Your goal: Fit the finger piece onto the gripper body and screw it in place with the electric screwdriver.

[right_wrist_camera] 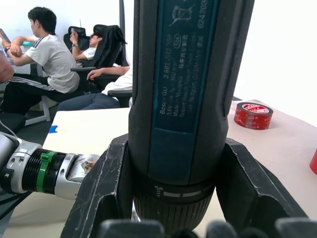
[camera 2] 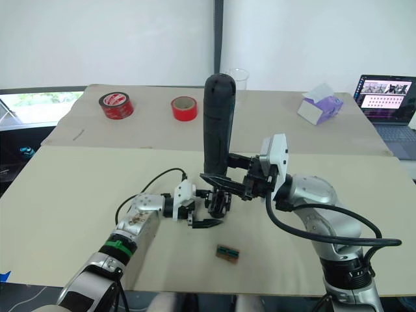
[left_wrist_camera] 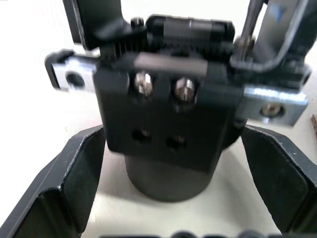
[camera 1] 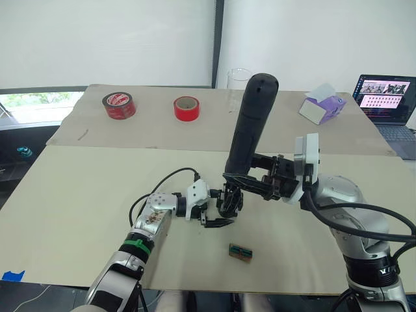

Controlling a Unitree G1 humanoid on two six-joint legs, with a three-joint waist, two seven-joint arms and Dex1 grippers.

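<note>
- Your right gripper (right_wrist_camera: 168, 218) is closed around the screwdriver (camera 1: 250, 127), fingers clamped on its lower barrel. The tool stands nearly upright near the middle of the table (camera 1: 78, 214), bit end down over the body (camera 1: 229, 198).
- Your left gripper (camera 1: 209, 209) sits just left of the body. In the left wrist view its fingers (left_wrist_camera: 74, 178) are spread on either side of the body (left_wrist_camera: 166, 119), not touching it, so it is open.
- A pointed black finger (camera 1: 220, 223) of your left gripper sticks out low on the near side of the body. Whether the loose piece is already fitted, you cannot tell from here.
- Judging by the tool's pose, you are in the screwing step. Two screw heads show on the body's face; whether they are seated is unclear.
- Left to do: drive the screw home, then lift the screwdriver away.
</note>
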